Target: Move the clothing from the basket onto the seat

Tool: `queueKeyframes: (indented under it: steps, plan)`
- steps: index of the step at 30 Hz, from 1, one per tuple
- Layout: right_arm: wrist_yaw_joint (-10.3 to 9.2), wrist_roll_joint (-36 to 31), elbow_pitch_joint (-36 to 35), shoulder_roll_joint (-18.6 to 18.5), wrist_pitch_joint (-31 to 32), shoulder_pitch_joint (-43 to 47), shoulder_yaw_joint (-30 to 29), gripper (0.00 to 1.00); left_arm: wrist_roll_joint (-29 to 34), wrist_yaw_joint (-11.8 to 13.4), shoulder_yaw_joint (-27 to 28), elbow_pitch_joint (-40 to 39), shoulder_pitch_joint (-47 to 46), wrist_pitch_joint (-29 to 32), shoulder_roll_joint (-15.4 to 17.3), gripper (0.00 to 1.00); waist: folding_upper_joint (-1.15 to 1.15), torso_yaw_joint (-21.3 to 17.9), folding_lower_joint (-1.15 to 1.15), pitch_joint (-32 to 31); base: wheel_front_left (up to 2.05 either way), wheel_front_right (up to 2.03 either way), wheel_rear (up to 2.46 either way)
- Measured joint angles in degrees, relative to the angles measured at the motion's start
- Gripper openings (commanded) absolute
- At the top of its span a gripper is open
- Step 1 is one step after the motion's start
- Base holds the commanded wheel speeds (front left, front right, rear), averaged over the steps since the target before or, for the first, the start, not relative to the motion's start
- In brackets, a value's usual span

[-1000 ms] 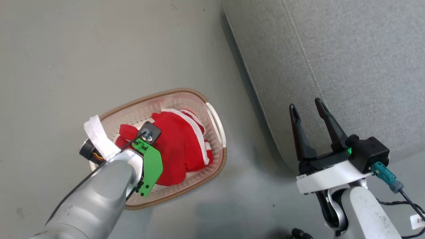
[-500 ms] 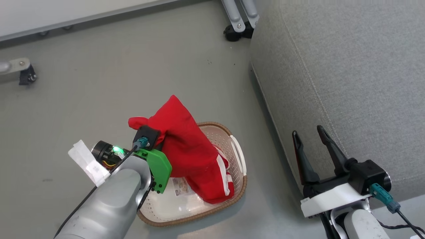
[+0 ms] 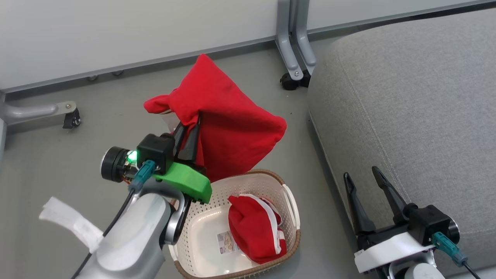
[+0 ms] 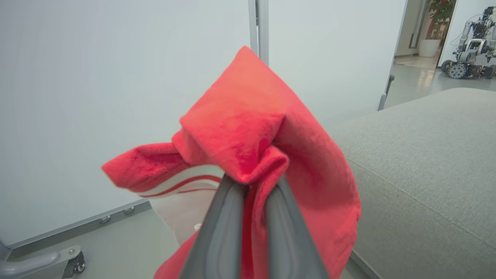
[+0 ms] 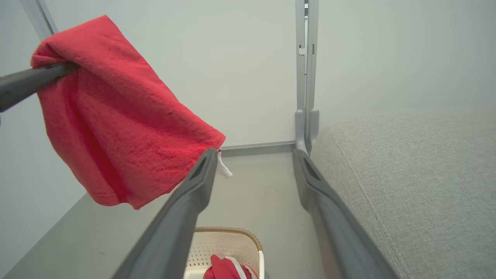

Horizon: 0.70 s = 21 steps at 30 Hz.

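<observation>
Grey floor (image 3: pixel 46 162) spreads below. Clenched jaws of the left gripper (image 3: pixel 190 124) grasp a soft red fabric garment (image 3: pixel 232 128) mid-view, clear of the cream perforated plastic basket (image 3: pixel 248 182) at six o'clock, where a red white-trimmed garment (image 3: pixel 254 228) lies beside an unreadable label (image 3: pixel 227 242). Left wrist view adds white striped trim (image 4: pixel 182 182) under the held fold. At four o'clock the right gripper (image 3: pixel 360 173) has its jaws released, beside the grey woven sofa seat (image 3: pixel 407 116).

Basket (image 3: pixel 217 192) label (image 3: pixel 228 242) — print too small, unreadable.
</observation>
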Motion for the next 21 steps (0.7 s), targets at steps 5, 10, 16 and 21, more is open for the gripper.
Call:
queueKeyframes:
  steps: [5,10,16,21]
  plan:
    - [0.00,-0.20,-0.41,-0.22,0.00,1.20,0.02,1.00,4.15,-0.47,6.70,-10.09,5.94,0.02,-0.77,0.00,0.00,0.59,0.00,-1.68,0.00,0.00,0.00]
    - [0.00,-0.30,-0.96,-0.44,0.00,1.48,0.21,1.00,6.13,-3.68,13.91,-17.74,10.18,0.01,-3.78,0.00,0.00,0.82,0.00,-2.64,0.00,0.00,0.00]
    - [0.00,-0.67,-1.58,-0.71,0.00,1.69,0.94,1.00,9.31,-9.26,19.54,-22.03,12.80,0.01,-5.82,0.00,0.00,0.56,0.00,-3.58,0.00,0.00,0.00]
    - [0.00,-0.80,-2.19,-0.59,0.00,1.71,1.53,1.00,10.50,-12.85,21.15,-23.36,13.85,0.00,-7.22,0.00,0.00,0.04,0.00,-4.12,0.00,0.00,0.00]
